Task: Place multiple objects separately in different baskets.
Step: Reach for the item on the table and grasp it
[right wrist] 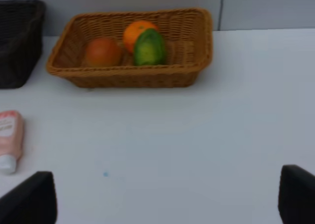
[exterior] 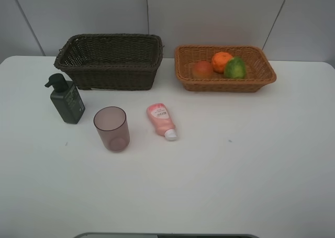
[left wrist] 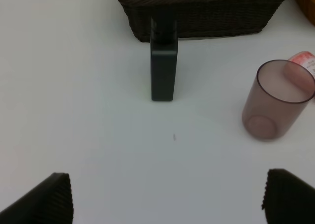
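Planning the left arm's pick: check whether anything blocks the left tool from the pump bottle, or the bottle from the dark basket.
Nothing visible does. Bare table lies between the open left tool and the pump bottle; the cup stands aside. The dark basket sits just behind the bottle, nothing between.

pink tube [exterior: 161,119], label print too blurred

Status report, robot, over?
Left gripper, right gripper open, empty. Orange, peach-like fruit, green bumpy fruit in tan wicker basket. Dark green pump bottle, translucent mauve cup, pink tube on white table. Nothing blocking.
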{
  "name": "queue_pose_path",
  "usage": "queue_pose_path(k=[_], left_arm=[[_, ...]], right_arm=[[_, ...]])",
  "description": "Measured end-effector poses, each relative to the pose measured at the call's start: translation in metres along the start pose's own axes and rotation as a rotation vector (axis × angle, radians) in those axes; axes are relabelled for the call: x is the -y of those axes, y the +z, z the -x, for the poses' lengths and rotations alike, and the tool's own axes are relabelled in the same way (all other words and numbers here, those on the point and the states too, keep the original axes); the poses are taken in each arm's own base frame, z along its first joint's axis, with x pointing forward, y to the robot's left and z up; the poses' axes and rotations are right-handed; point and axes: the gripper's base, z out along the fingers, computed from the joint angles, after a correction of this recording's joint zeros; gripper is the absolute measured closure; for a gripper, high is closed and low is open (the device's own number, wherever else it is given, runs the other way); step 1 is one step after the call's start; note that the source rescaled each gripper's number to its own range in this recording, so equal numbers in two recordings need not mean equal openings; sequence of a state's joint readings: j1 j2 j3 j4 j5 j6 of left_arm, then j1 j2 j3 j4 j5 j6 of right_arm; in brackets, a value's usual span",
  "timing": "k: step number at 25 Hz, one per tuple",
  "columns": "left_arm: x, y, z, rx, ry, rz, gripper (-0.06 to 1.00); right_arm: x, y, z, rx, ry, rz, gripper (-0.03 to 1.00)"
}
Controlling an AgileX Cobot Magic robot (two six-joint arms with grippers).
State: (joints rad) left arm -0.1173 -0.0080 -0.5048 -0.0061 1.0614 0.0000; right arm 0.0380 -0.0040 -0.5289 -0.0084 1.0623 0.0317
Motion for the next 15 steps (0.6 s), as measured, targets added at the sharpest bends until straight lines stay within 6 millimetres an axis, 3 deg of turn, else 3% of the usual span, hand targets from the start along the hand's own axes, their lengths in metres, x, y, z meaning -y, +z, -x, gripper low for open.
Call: queue_pose_path(k=[6, 15], left_arm=[[0.0000, 0.0000, 0.0000, 0.000, 0.000, 0.000, -0.05], [0.0000, 0.0000, 0.0000, 0.000, 0.000, 0.000, -0.05]], right_arm=[[-0.0006, -0.0001, 0.0000, 0.003, 0.059, -0.115, -0.03], [0.0004, -0.0003, 0.0000, 0.005, 0.052, -0.128, -0.03]])
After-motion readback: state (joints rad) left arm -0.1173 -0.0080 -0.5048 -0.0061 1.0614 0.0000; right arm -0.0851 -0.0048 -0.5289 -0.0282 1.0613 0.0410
